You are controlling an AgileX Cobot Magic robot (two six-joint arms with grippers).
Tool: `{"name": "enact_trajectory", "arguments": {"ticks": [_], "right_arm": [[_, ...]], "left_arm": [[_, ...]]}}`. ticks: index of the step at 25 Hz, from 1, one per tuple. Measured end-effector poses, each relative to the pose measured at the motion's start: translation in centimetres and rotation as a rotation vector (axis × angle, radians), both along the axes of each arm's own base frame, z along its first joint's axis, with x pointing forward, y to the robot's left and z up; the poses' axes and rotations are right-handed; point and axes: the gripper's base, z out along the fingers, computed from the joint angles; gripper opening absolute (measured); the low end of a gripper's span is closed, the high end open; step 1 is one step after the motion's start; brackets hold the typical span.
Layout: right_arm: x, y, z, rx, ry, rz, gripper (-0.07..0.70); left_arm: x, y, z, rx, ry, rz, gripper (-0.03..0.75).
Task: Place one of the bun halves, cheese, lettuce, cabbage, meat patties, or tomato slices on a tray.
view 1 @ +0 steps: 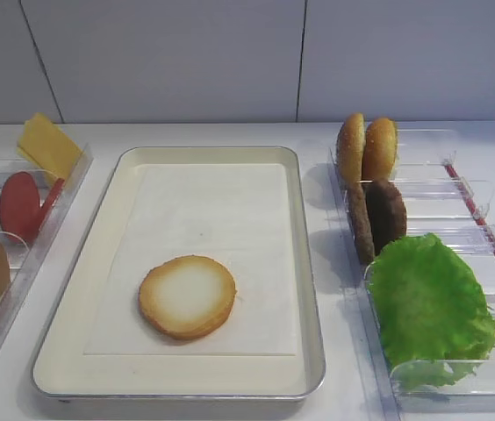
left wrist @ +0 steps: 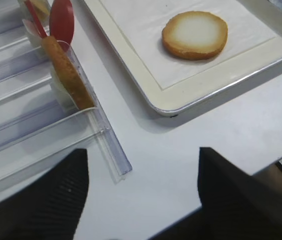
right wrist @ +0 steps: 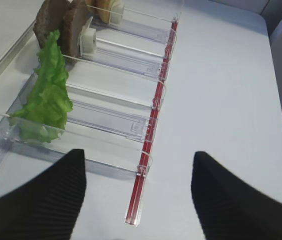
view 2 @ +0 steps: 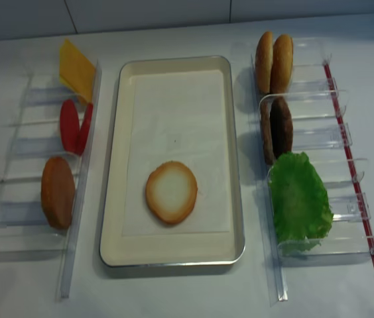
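The tray (view 1: 304, 263) sits mid-bench (view 1: 230, 133), with the bun half (view 1: 187, 296) lying on its paper liner (view 1: 212, 228) toward the near end. In the left bins (view 2: 31, 142) stand cheese (view 1: 46, 146), tomato slices (view 1: 21, 203) and another bun piece (view 2: 58, 192), back to front. In the right bins (view 2: 346, 136) stand two buns (view 1: 366, 147), patties (view 1: 379, 217) and lettuce (view 1: 427, 307).

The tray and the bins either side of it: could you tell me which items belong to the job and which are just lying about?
Part of the job:
- tray
- bun half, lying flat on the tray's liner
- cheese
- tomato slices
- meat patties
- lettuce
- two golden buns on edge
- brown domed bun

Just lying about:
- clear bins
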Motion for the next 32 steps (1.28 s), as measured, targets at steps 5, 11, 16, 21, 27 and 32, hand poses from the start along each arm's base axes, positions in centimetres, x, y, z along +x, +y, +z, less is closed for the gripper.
{"name": "enact_trajectory", "arguments": {"ticks": [5,11,16,21,27,32], "right_arm": [[0.00,0.00,0.00,0.000,0.000,0.000,0.493],[0.00,0.00,0.00,0.000,0.000,0.000,0.493],[0.00,0.00,0.00,0.000,0.000,0.000,0.493],[0.00,0.00,0.00,0.000,0.000,0.000,0.493],[0.00,0.00,0.00,0.000,0.000,0.000,0.493],[0.00,0.00,0.00,0.000,0.000,0.000,0.493]], "left_arm": [[0.53,-0.20,-0.50,-0.007,-0.017,-0.001,0.473],[0.60,-0.22,-0.46,-0.010,-0.025,-0.001,0.473],[0.60,-0.22,-0.46,-0.010,-0.025,-0.001,0.473],[0.60,-0.22,-0.46,-0.010,-0.025,-0.001,0.473],[0.59,-0.34,-0.46,-0.009,-0.026,0.096,0.473],[0.60,-0.46,-0.46,-0.007,-0.026,0.190,0.473]]}}
